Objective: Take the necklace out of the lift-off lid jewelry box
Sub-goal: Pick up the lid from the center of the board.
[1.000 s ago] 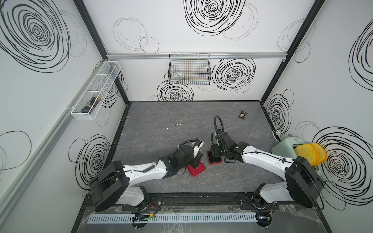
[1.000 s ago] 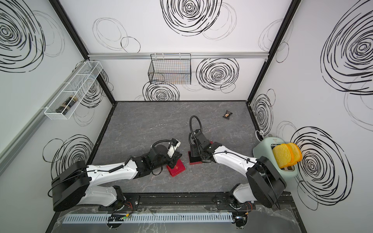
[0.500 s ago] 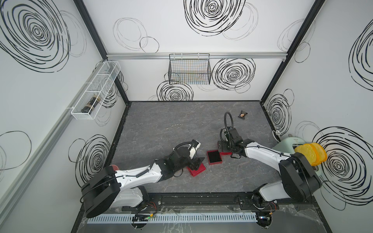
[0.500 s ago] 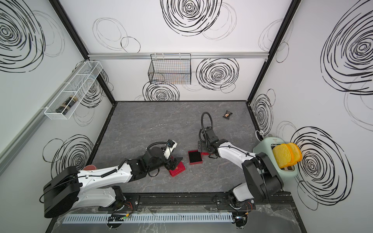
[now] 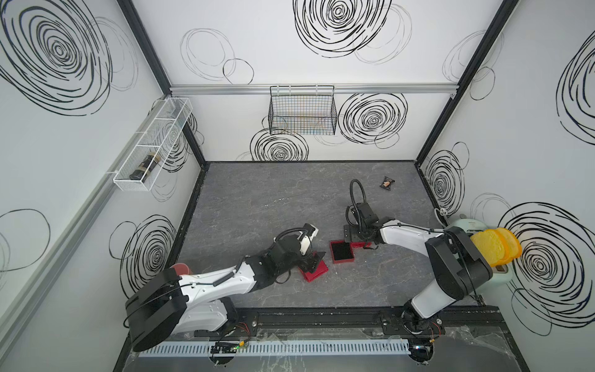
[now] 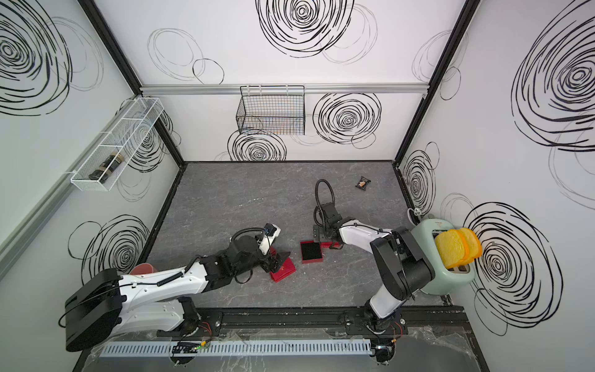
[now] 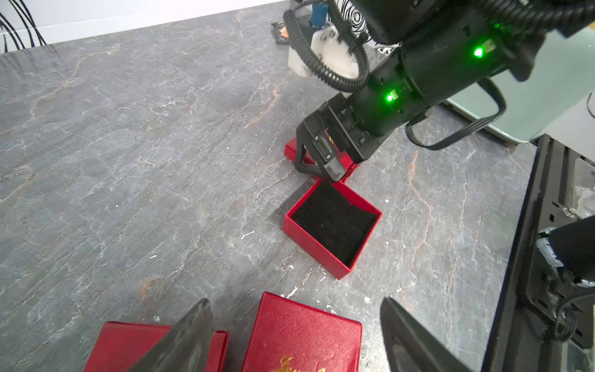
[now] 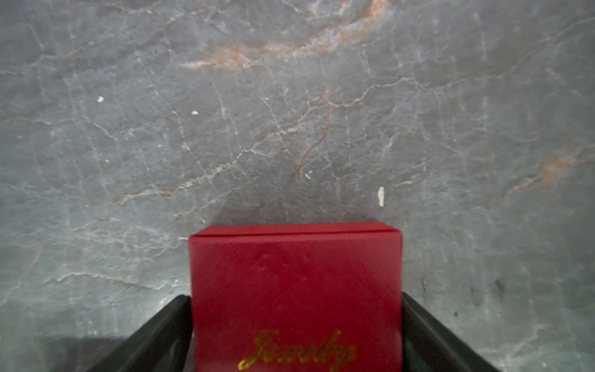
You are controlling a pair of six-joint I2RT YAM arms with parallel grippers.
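Open, black-lined red box [image 6: 311, 252] on grey table [image 6: 225, 199]

Far half of grey marble-look surface [image 5: 257, 180] wide open, bar thin silver chain necklace [image 5: 276, 201] mid-way & small dark snack wrapper [image 5: 387, 183] near far-R corner. Front-mid crowded: open red square box base w/ black lining [image 5: 342, 256] sits btwn both arms, narrow gaps each side. Left end effector [image 7: 294, 304] spread over red gold-lettered lid [image 7: 302, 335], slim clearance per side; flat red piece [image 7: 135, 344] just beside. Right end effector [image 8: 296, 298] straddles red gold-lettered box [image 8: 296, 277], fingers [image 8: 167, 325] tight along its flanks. Mint-green toaster w/ yellow bread slices [image 6: 447, 280] blocks R edge.
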